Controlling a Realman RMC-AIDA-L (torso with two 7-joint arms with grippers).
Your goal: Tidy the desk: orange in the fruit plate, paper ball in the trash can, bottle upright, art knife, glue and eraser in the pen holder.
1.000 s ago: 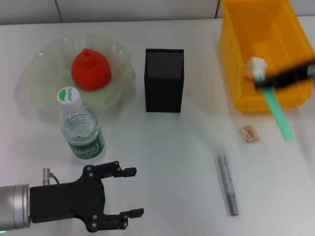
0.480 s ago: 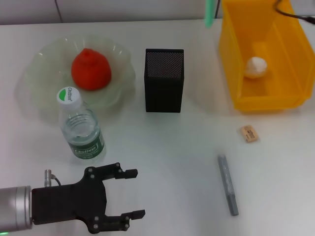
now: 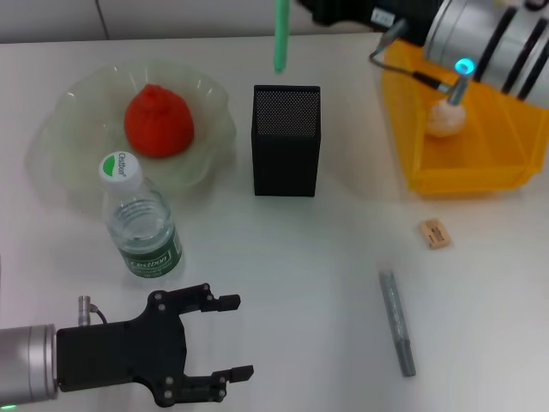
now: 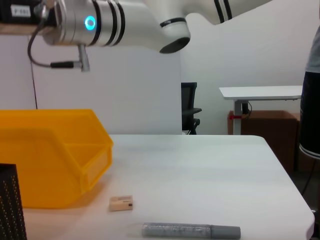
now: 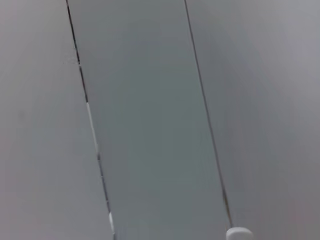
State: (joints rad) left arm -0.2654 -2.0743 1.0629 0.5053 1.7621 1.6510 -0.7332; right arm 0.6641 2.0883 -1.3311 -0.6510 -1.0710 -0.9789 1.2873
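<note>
My left gripper sits low over the near left of the desk, jaws spread wide with nothing between them. Just beyond it the bottle stands upright, white cap on top, touching nothing but the tabletop. Behind the bottle is the fruit plate, and the orange rests in the middle of it.

My right arm reaches in high at the far right, above the trash can; its gripper runs off the top of the head view, so I cannot tell how its fingers stand. A slim green stick hangs upright from that end, just above and behind the pen holder, which stands at mid-desk. I cannot tell what the stick is. The right wrist view shows only grey panels with thin seams and a white rounded tip at the bottom edge.

The paper ball lies inside the trash can. Near the front of the can, on the bare table, the eraser lies flat. Nearer to me than the eraser lies a grey pen-like bar, well apart from the pen holder; the left wrist view shows the eraser and the bar close together.
</note>
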